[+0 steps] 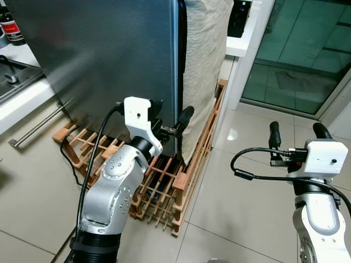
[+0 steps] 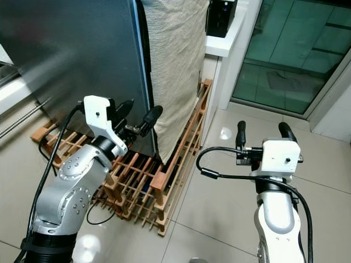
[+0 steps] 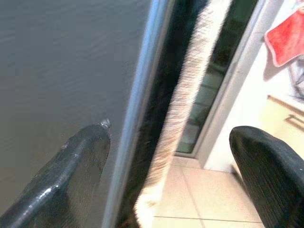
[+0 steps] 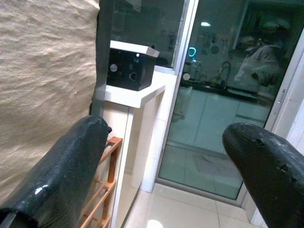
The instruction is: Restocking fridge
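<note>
Straddling the fridge door [image 1: 109, 60] edge, left tool [image 1: 170, 123] spread.

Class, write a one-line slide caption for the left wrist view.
Open left gripper straddles the fridge door edge, beige cloth hanging just beyond.

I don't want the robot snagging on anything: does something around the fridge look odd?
Yes. A beige cloth hangs down the fridge's side, right beside the door edge that the open left pincer straddles. The fridge stands on a slatted wooden pallet, with a black cable trailing across it.
</note>
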You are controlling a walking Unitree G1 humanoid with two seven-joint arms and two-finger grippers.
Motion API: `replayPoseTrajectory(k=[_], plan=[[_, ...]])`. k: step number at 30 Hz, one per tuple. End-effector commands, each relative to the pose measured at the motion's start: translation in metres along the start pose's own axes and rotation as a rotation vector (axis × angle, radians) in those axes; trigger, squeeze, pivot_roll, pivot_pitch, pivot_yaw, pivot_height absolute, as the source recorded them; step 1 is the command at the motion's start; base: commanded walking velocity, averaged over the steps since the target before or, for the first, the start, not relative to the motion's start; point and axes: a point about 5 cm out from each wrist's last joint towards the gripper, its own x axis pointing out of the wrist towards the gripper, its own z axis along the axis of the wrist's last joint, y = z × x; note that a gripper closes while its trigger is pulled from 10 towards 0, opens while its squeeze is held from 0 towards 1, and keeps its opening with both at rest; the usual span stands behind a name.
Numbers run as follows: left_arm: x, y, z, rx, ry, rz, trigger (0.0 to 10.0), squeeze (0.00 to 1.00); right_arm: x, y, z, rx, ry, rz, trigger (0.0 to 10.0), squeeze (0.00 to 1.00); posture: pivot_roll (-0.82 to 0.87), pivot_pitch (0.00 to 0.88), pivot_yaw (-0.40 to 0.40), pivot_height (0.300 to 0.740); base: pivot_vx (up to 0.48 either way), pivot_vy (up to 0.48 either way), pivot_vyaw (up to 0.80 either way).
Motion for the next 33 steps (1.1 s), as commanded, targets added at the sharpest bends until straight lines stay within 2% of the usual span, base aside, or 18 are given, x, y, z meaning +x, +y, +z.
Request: replayPoseTrajectory(k=[1, 4, 11, 15, 18, 24, 25, 26, 27, 29, 30, 31, 32, 33], plan=[[0.002, -0.007, 0.004, -0.015, -0.004, -0.042, 10.0, 0.00, 0.004, -0.003, 0.000, 0.006, 0.001, -0.014, 10.0, 0.01, -0.21, 0.063, 0.043, 0.740, 0.000, 0.000, 0.00], [0.005, -0.010, 0.004, -0.020, 0.001, -0.057, 10.0, 0.00, 0.008, -0.004, 0.000, 0.005, -0.004, -0.019, 10.0, 0.00, -0.20, 0.072, 0.041, 0.740, 0.000, 0.000, 0.00], [0.028, -0.018, 0.004, 0.033, -0.012, -0.053, 10.0, 0.00, 0.023, -0.002, 0.004, 0.014, -0.017, -0.020, 10.0, 0.00, -0.21, 0.113, 0.038, 0.740, 0.000, 0.000, 0.00], [0.035, -0.015, 0.004, 0.076, -0.020, 0.004, 10.0, 0.00, 0.026, -0.002, 0.007, 0.014, -0.029, -0.025, 10.0, 0.00, -0.21, 0.116, 0.050, 0.740, 0.000, 0.000, 0.00], [0.040, -0.016, 0.005, 0.074, -0.025, 0.013, 10.0, 0.00, 0.029, -0.004, 0.006, 0.011, -0.034, -0.038, 10.0, 0.00, -0.22, 0.110, 0.058, 0.740, 0.000, 0.000, 0.00], [0.050, -0.028, 0.006, 0.065, -0.049, -0.047, 10.0, 0.00, 0.034, -0.003, 0.009, 0.017, -0.047, -0.045, 10.0, 0.00, -0.23, 0.102, 0.059, 0.740, 0.000, 0.000, 0.00], [0.053, -0.033, 0.005, 0.057, -0.048, -0.082, 10.0, 0.00, 0.035, -0.002, 0.009, 0.019, -0.049, -0.044, 10.0, 0.00, -0.23, 0.101, 0.058, 0.740, 0.000, 0.000, 0.00], [0.059, -0.047, 0.000, 0.023, -0.031, -0.204, 10.0, 0.00, 0.038, -0.001, 0.009, 0.029, -0.050, -0.039, 10.0, 0.00, -0.22, 0.095, 0.055, 0.740, 0.000, 0.000, 0.00], [0.059, -0.047, 0.000, 0.023, -0.031, -0.204, 10.0, 0.00, 0.038, -0.001, 0.009, 0.029, -0.050, -0.039, 10.0, 0.00, -0.22, 0.095, 0.055, 0.740, 0.000, 0.000, 0.00], [0.068, -0.066, -0.008, -0.032, -0.005, -0.374, 10.0, 0.00, 0.042, 0.001, 0.007, 0.067, -0.029, -0.023, 10.0, 0.00, -0.23, 0.091, 0.055, 0.740, 0.000, 0.000, 0.00], [0.068, -0.066, -0.008, -0.032, -0.005, -0.374, 10.0, 0.00, 0.042, 0.001, 0.007, 0.067, -0.029, -0.023, 10.0, 0.00, -0.23, 0.091, 0.055, 0.740, 0.000, 0.000, 0.00], [0.069, -0.071, -0.010, -0.040, -0.002, -0.412, 10.0, 0.00, 0.042, 0.001, 0.006, 0.075, -0.021, -0.020, 10.0, 0.00, -0.23, 0.089, 0.055, 0.740, 0.000, 0.000, 0.00], [0.073, -0.082, -0.009, -0.084, -0.010, -0.479, 10.0, 0.00, 0.043, 0.003, 0.003, 0.087, 0.003, 0.007, 10.0, 0.00, -0.24, 0.088, 0.056, 0.740, 0.000, 0.000, 0.00], [0.073, -0.082, -0.009, -0.084, -0.010, -0.479, 10.0, 0.00, 0.043, 0.003, 0.003, 0.087, 0.003, 0.007, 10.0, 0.00, -0.24, 0.088, 0.056, 0.740, 0.000, 0.000, 0.00]])
